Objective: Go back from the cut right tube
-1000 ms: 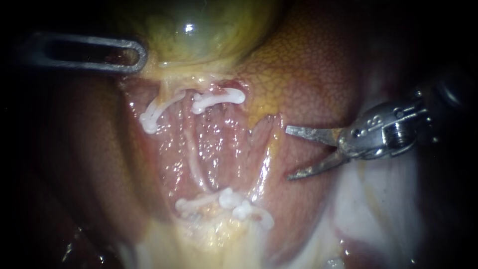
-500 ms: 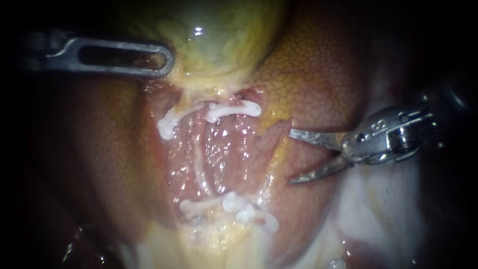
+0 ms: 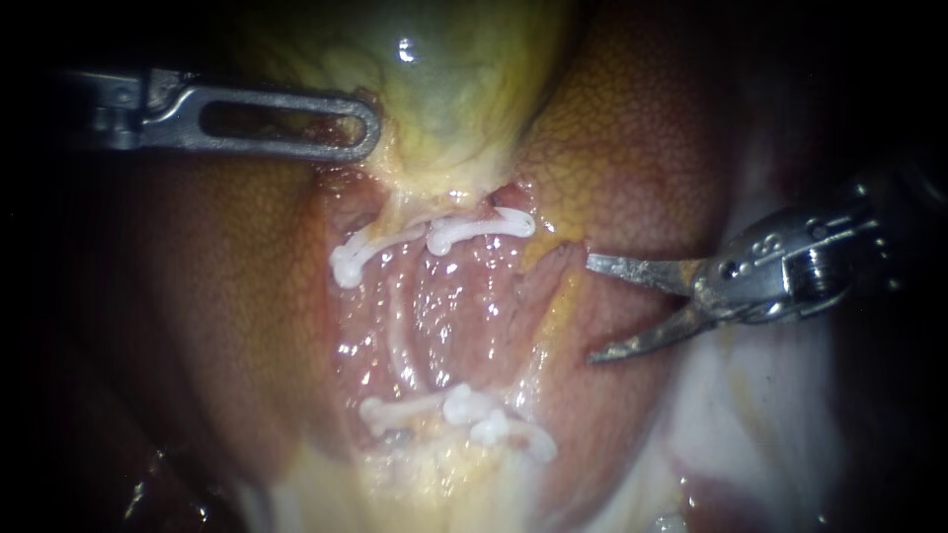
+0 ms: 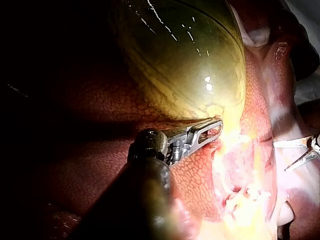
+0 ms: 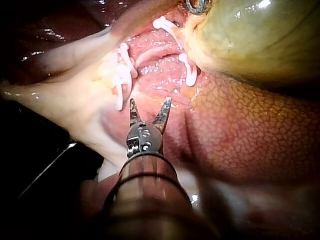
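My right instrument (image 3: 590, 308) comes in from the right with its two blades open and nothing between them. Its tips stand just right of the cut right tube's stump (image 3: 541, 268). White clips (image 3: 479, 229) sit at the upper end of the dissected bed and more clips (image 3: 494, 426) at the lower end. The left tube (image 3: 398, 341) runs whole between them. My left instrument (image 3: 367, 128) has its windowed jaws shut on the gallbladder (image 3: 454, 89) at its neck. In the right wrist view the open blades (image 5: 150, 102) stop short of the clips (image 5: 122, 75).
Mottled liver (image 3: 632, 148) lies on both sides of the bed. Pale white tissue (image 3: 750, 415) spreads under my right instrument's shaft. In the left wrist view the gallbladder (image 4: 185, 55) bulges above the left instrument (image 4: 207, 131), with the right instrument's blades (image 4: 290, 155) beyond.
My left instrument has drawn the gallbladder's neck and the upper clips to the right. My right instrument has moved slightly to the right, still close to the stump, its blades staying open.
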